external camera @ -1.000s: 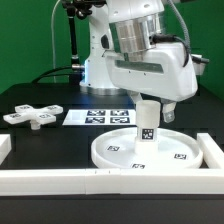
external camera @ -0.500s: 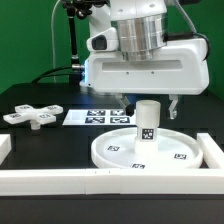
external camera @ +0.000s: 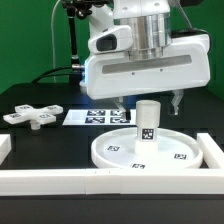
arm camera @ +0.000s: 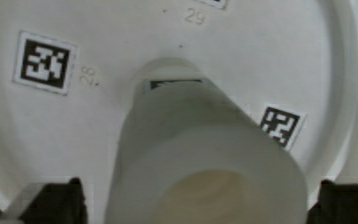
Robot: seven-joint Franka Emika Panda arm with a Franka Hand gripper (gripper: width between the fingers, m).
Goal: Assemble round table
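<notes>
A black desk [external camera: 50,150] is seen, bordered by long white rails [external camera: 90,181] along the edge nearest the exterior camera and along the edge on the exterior view's right. Much of the desk's far side is hidden by the arm's bulky white body [external camera: 145,68], which hangs over the middle.

The large rimmed round disc [external camera: 165,152] is laid flat in the corner formed by those two rails. It lies near both, though whether it touches either cannot be told. The marker board [external camera: 95,117] lies flat toward the far edge, just beside the disc's rim. The cross-shaped base [external camera: 32,115] is laid well apart from the disc, toward the edge on the exterior view's left.

The short cylindrical leg [external camera: 147,122] is stood upright on the middle of the disc. The tool [external camera: 149,104] is held at the leg's top with its fingers [external camera: 178,100] spread wide apart, one on either side, and neither is seen touching the leg.

In the wrist view the leg [arm camera: 202,140] is seen from above, blocking the middle of the disc [arm camera: 87,110]. Small square tags [arm camera: 46,62] are shown on the disc's face.
</notes>
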